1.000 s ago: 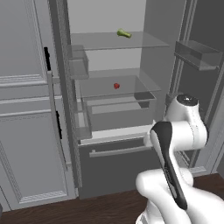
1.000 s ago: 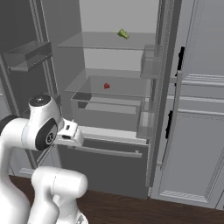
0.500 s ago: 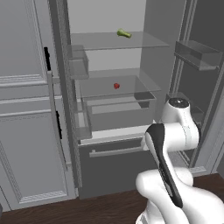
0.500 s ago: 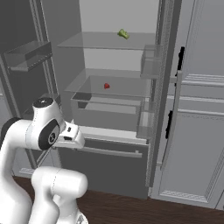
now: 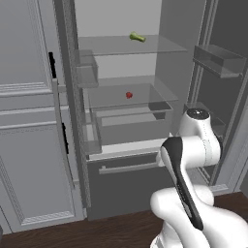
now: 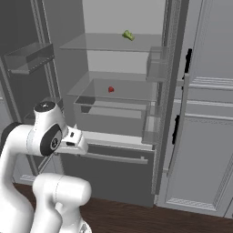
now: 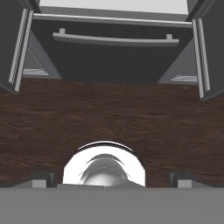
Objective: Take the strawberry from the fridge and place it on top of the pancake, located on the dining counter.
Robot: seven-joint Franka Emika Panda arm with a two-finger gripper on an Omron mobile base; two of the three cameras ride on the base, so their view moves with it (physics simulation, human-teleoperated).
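**Long reach ahead, end effector aimed at the floor**

Left base view: I see the fridge (image 5: 145, 121) standing open, and the strawberry (image 5: 129, 95) sits alone on the middle glass shelf (image 5: 111, 99), well back from the shelf's front edge. A small green item (image 5: 137, 37) lies on the shelf above. The arm is folded low in front of the bottom drawer (image 5: 131, 177). My worry here is the reach: the arm has to rise and go in between two shelves, and I judge the wrist could clip the upper shelf or the door bins on the way.

Right base view: the strawberry (image 6: 110, 89) shows again, near the middle of that shelf, just above a clear bin. The fruit is tiny and round, so I expect a slightly off-centre closing to push it away or roll it deeper.

Hand view: the end effector (image 7: 112, 179) points down at the dark wood floor (image 7: 109, 113), its jaws spread fully apart and holding nothing. The drawer handle (image 7: 116, 40) lies ahead. Swinging up carelessly from this pose could catch that handle.

I can read no brands, labels or writing in any view.
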